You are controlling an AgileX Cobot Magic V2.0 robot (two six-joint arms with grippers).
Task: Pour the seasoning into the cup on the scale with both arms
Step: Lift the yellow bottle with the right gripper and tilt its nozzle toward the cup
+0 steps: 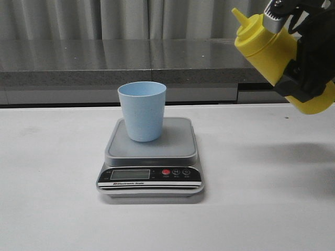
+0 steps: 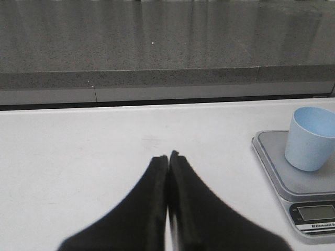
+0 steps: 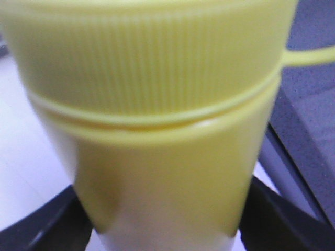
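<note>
Here, the right gripper (image 1: 301, 63) clasps a yellow squeeze bottle (image 1: 272, 52) in the air, tilted with its nozzle toward the pale blue cup (image 1: 142, 111), probably readying a pour. The cup stands on the kitchen scale (image 1: 151, 162). The left gripper (image 2: 168, 157), fingers pressed together, holds nothing.

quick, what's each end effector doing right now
Left end effector: closed, holding nothing.
Right end effector: closed on the seasoning bottle, held tilted in the air.
</note>
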